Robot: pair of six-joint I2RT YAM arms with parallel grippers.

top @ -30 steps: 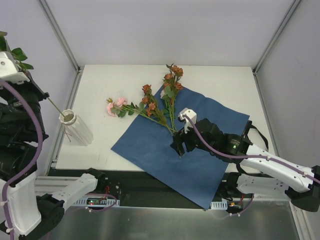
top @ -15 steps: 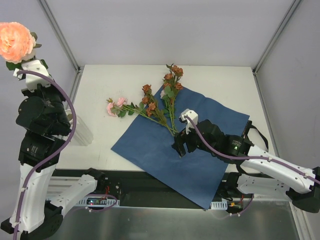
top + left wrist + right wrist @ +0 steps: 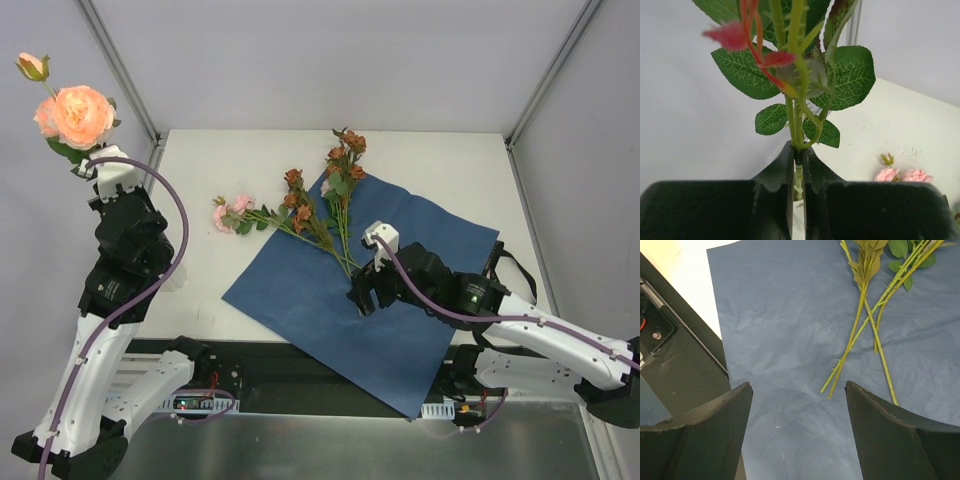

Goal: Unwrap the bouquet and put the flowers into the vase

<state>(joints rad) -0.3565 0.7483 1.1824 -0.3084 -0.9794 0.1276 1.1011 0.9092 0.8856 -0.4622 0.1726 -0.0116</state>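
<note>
The bouquet is undone: its blue paper lies flat on the table. Loose flowers rest across its far corner, rust-orange roses and pale pink ones. My left gripper is raised at the far left, shut on the green stem of a big peach rose that stands above it. The vase is hidden behind the left arm in the top view. My right gripper hovers open over the blue paper, its jaws wide and empty, just short of the stem ends.
The white table is boxed in by grey walls and metal posts. A black rail runs along the table's near edge, close to the right gripper. Pink buds show below the left gripper's view.
The left arm has swung right and down with the peach rose, which has come into view at the upper left. The arm now covers the vase. The right arm has barely moved.
</note>
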